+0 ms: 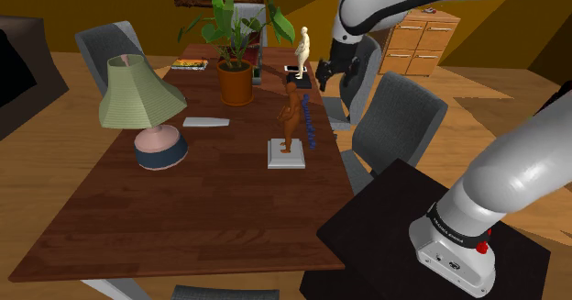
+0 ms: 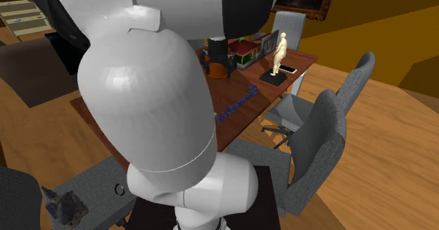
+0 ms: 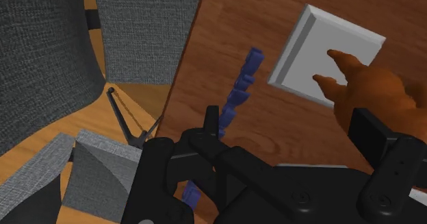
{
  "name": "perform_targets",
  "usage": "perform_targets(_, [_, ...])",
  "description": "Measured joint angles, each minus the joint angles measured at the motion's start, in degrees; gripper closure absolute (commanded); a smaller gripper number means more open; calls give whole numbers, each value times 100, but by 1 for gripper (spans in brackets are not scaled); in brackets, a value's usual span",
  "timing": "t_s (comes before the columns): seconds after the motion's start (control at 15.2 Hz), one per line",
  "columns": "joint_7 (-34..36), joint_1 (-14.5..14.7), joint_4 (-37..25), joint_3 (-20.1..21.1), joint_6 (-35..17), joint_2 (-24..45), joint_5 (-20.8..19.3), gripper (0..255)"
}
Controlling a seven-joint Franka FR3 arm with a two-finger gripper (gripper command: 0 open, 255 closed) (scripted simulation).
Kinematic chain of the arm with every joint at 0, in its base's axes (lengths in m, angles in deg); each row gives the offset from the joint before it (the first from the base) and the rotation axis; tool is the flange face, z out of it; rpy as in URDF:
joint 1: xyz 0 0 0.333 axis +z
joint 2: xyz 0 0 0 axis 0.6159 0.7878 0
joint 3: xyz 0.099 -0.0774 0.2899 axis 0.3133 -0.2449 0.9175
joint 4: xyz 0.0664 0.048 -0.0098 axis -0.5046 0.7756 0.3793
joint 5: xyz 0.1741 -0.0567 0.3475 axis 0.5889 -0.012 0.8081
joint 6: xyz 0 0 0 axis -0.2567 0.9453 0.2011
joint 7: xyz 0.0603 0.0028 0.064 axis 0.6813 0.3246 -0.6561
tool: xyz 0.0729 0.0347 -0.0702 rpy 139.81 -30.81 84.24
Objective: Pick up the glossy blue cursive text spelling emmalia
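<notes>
Gripper (image 3: pixel 287 120) jaws stand spread above the table (image 1: pixel 183 206). The blue cursive text (image 3: pixel 241 85) lies flat below them, unheld, along the table edge at the shoulder view's right, just beside the brown figurine's (image 1: pixel 290 115) white base (image 3: pixel 308 58). A grey chair (image 1: pixel 396 124) crowds that edge.

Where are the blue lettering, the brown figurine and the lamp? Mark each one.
Blue lettering (image 1: pixel 309 126), shoulder view, middle of the strip of letters.
Brown figurine (image 1: pixel 291 112), shoulder view, its torso.
Lamp (image 1: pixel 137 92), shoulder view, front of the green shade.
</notes>
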Motion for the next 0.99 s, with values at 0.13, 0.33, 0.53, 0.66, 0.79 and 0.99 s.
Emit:
perform_targets(0.13, [108,-47,-233,-26,-178,466,9,0])
perform_targets(0.33, [229,-120,-543,-89,-388,1068,37,0])
perform_targets(0.53, [393,-162,-1076,-131,-510,1806,74,0])
perform_targets(0.66, [418,-231,-1361,-195,-599,2235,114,0])
perform_targets(0.79, [493,-270,-1687,-235,-647,2664,159,0])
perform_targets(0.99, [603,-333,-2228,-290,-683,3329,239,0])
